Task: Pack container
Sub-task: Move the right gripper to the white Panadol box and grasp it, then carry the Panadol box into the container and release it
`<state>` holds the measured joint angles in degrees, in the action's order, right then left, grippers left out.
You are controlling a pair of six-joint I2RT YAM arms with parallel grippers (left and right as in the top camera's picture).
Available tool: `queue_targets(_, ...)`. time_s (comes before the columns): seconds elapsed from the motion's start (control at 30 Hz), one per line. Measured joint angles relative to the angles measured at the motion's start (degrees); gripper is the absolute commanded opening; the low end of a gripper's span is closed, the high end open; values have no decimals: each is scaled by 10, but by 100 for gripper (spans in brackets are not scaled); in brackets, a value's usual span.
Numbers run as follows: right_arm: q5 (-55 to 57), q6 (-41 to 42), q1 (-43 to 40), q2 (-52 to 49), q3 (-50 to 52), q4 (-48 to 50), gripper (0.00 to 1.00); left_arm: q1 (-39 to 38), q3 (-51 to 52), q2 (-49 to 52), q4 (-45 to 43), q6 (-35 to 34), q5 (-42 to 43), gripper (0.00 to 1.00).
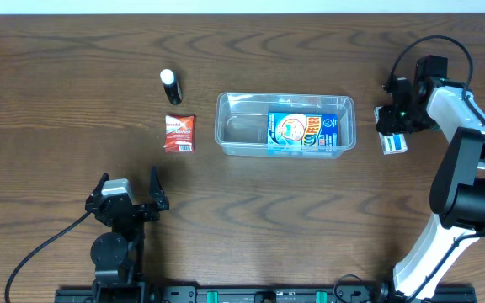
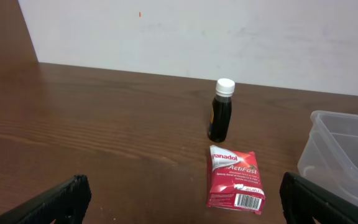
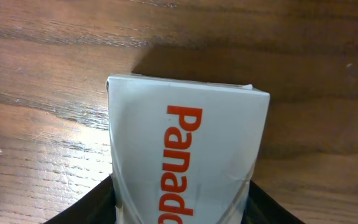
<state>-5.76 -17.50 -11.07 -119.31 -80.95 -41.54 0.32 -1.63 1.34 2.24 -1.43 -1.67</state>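
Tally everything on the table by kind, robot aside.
Medicine boxes: 3 (red Panadol ActiFast box, white Panadol box, blue box inside the container)
Dark bottle: 1
Clear container: 1
Total: 5

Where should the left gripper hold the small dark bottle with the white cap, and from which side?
Probably the bottle, on its dark body just under the white cap, coming from above with the open left gripper. It stands upright and narrow, and the red packet lies flat in front of it, so a low approach could hit that.
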Motion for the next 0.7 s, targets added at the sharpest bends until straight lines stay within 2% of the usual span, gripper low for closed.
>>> queue_targets(0.23, 3, 4, 0, 4, 0, -7, 48, 0, 0, 0, 0, 0, 0, 98)
queue_targets(0.33, 5, 4, 2, 26, 0, -10, 44, 0, 0, 0, 0, 0, 0, 98)
queue_targets(0.53, 2, -7, 34, 156, 0, -9, 40, 0, 0, 0, 0, 0, 0, 98)
queue_targets(0.7, -15, -39, 97, 259, -1, -8, 45, 0, 0, 0, 0, 0, 0, 98)
